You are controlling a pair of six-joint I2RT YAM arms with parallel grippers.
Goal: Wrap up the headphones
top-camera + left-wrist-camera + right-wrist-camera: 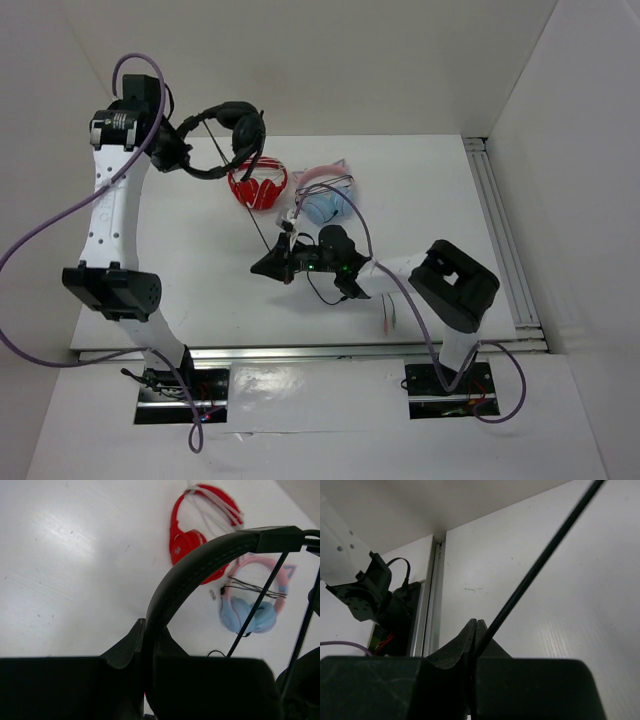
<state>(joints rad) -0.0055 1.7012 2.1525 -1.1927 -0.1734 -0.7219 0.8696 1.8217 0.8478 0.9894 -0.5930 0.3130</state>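
The black headset point(245, 132) hangs in the upper left of the top view, its headband point(200, 565) clamped in my left gripper point(188, 153), fingers closed tight on it; its thin cable point(258, 215) runs taut to mid-frame, where my right gripper point(270, 266) is pinched shut on it; the tail ends in coloured plugs point(388, 320), lower right. I judge winding is only starting; next I must loop the cable round the headband, clear of the red headphones point(258, 187).
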